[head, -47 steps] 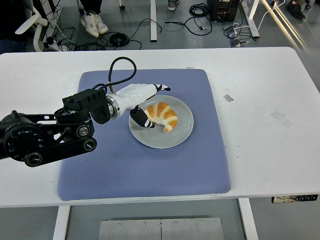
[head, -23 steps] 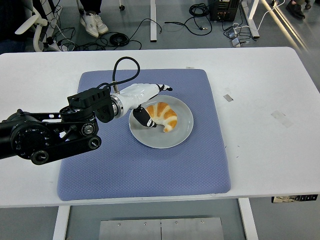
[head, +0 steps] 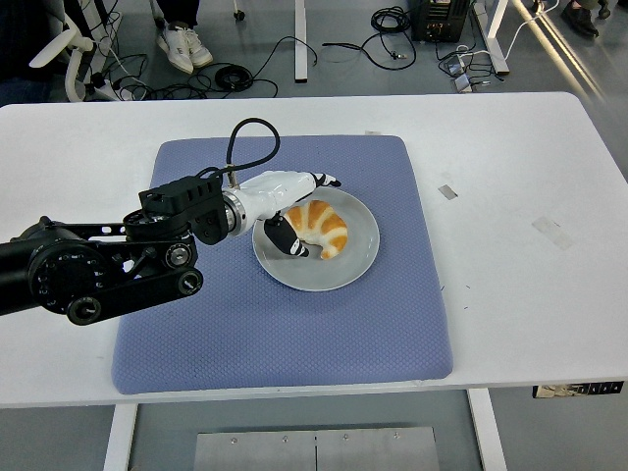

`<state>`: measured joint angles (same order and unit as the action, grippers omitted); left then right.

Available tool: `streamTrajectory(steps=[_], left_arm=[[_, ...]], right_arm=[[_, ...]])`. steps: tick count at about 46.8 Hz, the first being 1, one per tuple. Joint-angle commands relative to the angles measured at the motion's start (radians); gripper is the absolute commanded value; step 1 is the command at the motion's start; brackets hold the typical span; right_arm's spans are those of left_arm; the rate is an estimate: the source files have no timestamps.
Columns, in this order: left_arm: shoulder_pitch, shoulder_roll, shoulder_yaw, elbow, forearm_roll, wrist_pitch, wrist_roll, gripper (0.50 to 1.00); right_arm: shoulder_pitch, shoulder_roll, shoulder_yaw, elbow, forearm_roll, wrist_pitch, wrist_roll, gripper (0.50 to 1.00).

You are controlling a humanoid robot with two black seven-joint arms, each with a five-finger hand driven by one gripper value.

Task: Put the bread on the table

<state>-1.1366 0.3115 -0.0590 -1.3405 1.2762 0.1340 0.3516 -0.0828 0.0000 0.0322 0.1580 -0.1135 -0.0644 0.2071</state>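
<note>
A golden croissant (head: 320,228) lies on a grey round plate (head: 357,255) in the middle of the blue mat (head: 294,324). My left hand (head: 294,211), white with black fingertips, reaches in from the left over the plate's left side. Its fingers are spread around the croissant: the thumb (head: 283,238) lies against the bread's near left side and the other fingers reach past its far side. The hand touches the bread without a closed hold. The right arm is out of view.
The blue mat covers the middle of the white table (head: 520,196). Small tape marks (head: 447,191) lie on the table to the right. Cables, chair legs and a person's shoes (head: 183,45) show on the floor beyond the far edge.
My left arm has moved a little to the right, bringing the hand closer over the croissant. The croissant and plate have stayed put.
</note>
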Motion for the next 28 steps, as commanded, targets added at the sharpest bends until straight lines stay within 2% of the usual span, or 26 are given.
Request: streamTrajectory(steps=[1, 10, 18, 28], left_arm=[[0.0, -0.005, 0.002, 0.0, 0.0, -0.001, 0.0, 0.96], [-0.002, -0.005, 0.002, 0.0, 0.0, -0.028, 0.0, 0.937], [-0.003, 0.001, 0.002, 0.0, 0.002, -0.042, -0.006, 0.893], [-0.005, 0.006, 0.004, 0.001, 0.017, -0.059, -0.009, 0.793]], right_arm=[[0.0, 0.0, 0.0, 0.0, 0.0, 0.0, 0.0, 1.0], [0.0, 0.0, 0.0, 0.0, 0.0, 0.0, 0.0, 1.0], [0.0, 0.0, 0.0, 0.0, 0.0, 0.0, 0.0, 1.0], [0.0, 0.0, 0.0, 0.0, 0.0, 0.0, 0.0, 1.0]])
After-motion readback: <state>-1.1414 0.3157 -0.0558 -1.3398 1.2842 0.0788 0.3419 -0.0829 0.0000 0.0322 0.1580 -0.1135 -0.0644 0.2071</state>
